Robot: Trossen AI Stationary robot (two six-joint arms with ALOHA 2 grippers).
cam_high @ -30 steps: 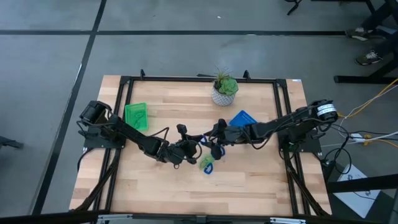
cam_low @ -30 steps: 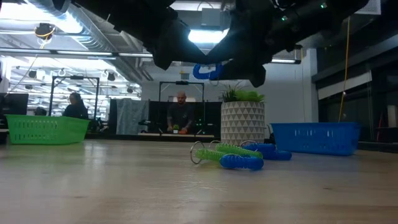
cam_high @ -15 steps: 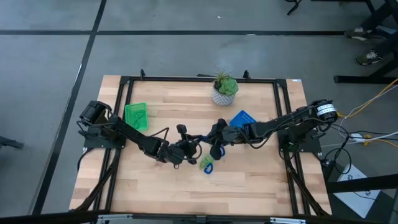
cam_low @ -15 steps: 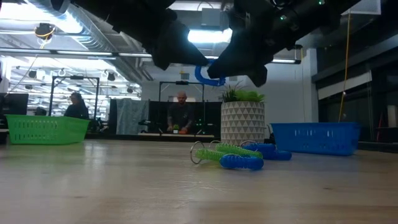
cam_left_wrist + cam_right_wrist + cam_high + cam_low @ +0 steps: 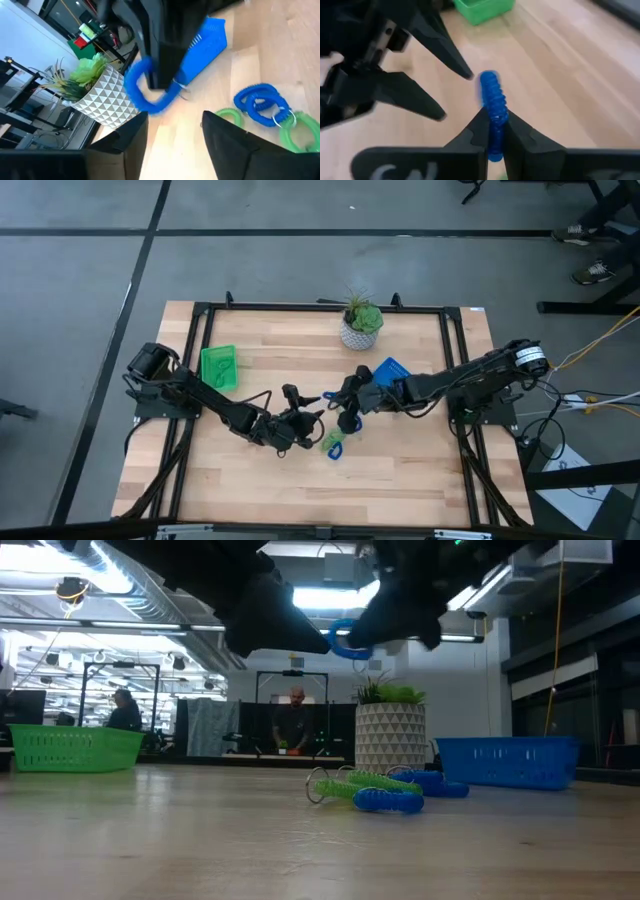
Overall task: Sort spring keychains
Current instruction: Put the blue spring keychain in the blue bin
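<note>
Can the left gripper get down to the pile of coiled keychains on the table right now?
Probably yes. The left gripper hangs open and empty just beside the pile of blue and green coiled keychains, with only bare wooden table beneath it.

L gripper (image 5: 303,423) jaws apart mid-table; R gripper (image 5: 335,397) clamped, raised, facing it.

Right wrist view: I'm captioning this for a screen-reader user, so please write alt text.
The right gripper is shut on a blue spring keychain, held above the wooden table. Facing it, the left gripper stands open, with a green tray behind.
</note>
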